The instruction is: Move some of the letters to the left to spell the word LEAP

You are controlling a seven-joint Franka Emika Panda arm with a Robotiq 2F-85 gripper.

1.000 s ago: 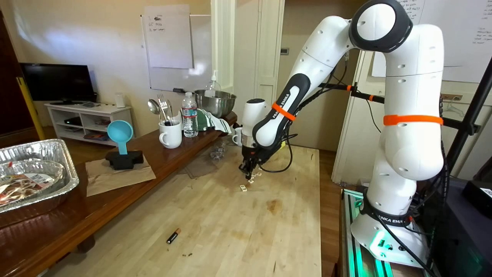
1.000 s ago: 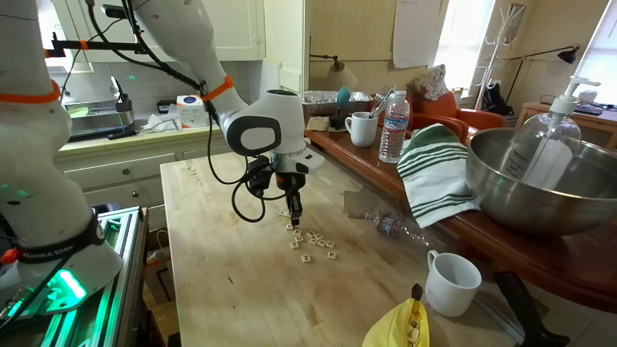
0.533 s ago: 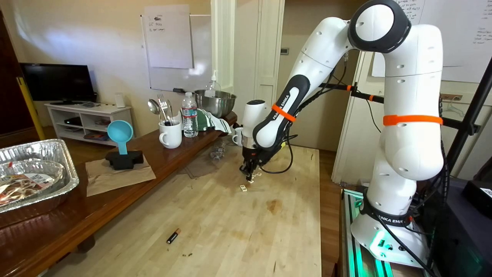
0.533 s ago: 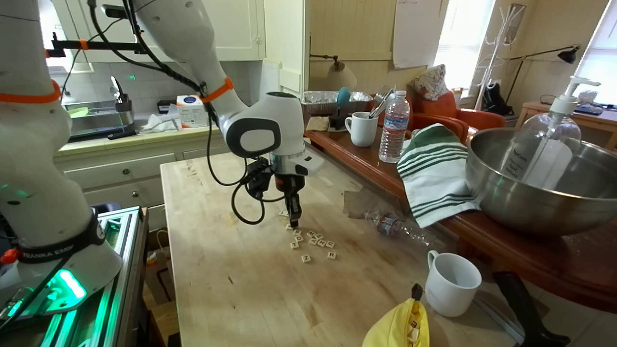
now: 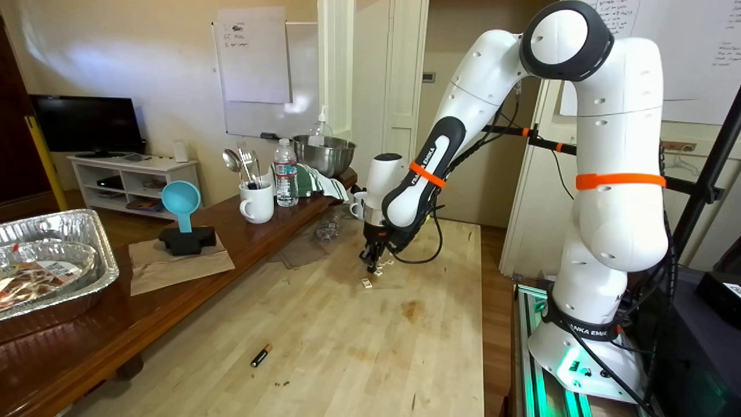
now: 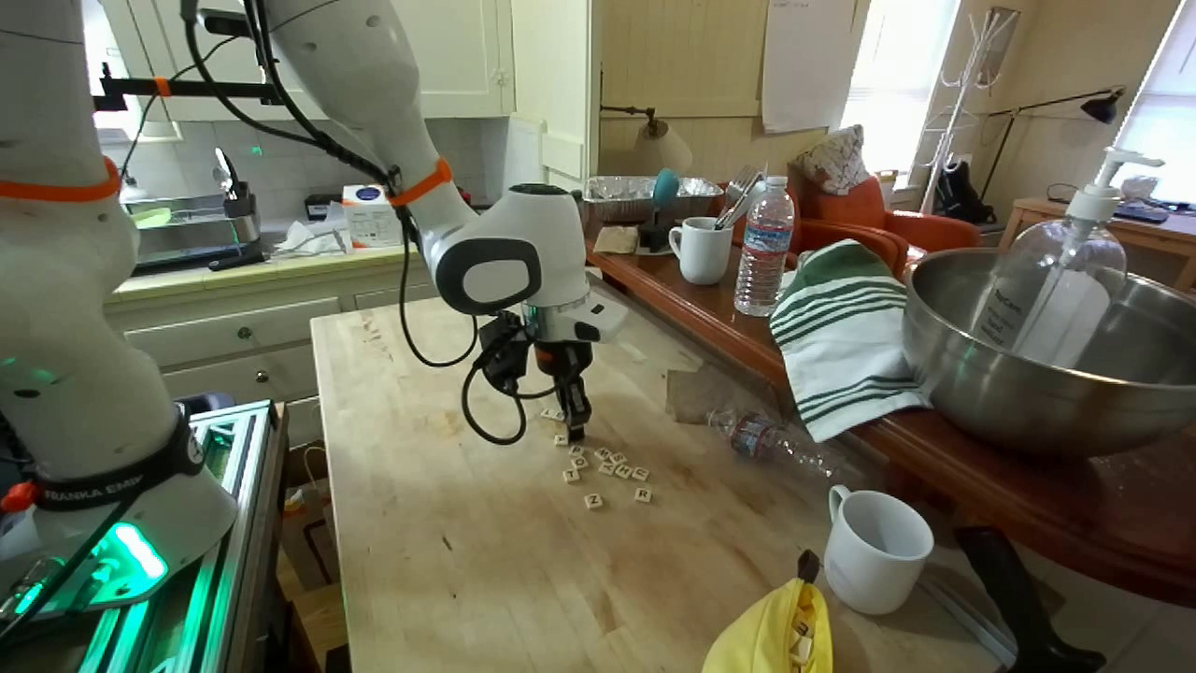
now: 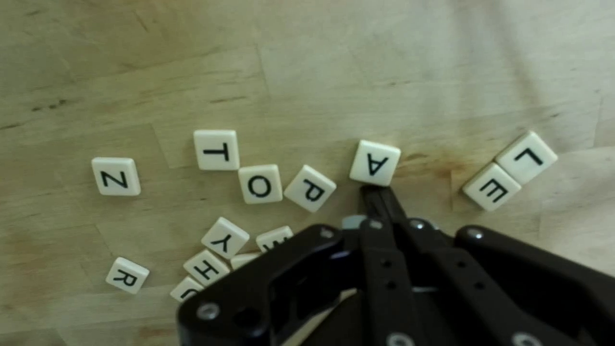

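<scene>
The letters are small cream square tiles on the wooden table. In the wrist view, the L tile point(image 7: 527, 157) and E tile point(image 7: 492, 186) touch at the right. The A tile point(image 7: 375, 162) lies apart from them, left of the E. The P tile point(image 7: 310, 188) is further left, beside the O tile point(image 7: 260, 184) and T tile point(image 7: 216, 150). My gripper point(image 7: 377, 190) has its fingers together, tips at the A's near edge, holding nothing. In both exterior views the gripper point(image 5: 371, 268) point(image 6: 575, 436) is low over the table. It partly hides some tiles.
The Z tile point(image 7: 116, 176), R tile point(image 7: 127, 275) and a cluster with the Y tile point(image 7: 225, 239) lie left. A yellow pouch point(image 6: 761, 636), white mug point(image 6: 878, 551) and crumpled bottle point(image 6: 771, 444) stand near the raised wooden ledge point(image 5: 249, 249). A battery point(image 5: 261, 355) lies on the table.
The arm has sunk slightly and the gripper has shifted a little toward the ledge side. The fingers look shut throughout. I see no clear movement of the tiles in the exterior views.
</scene>
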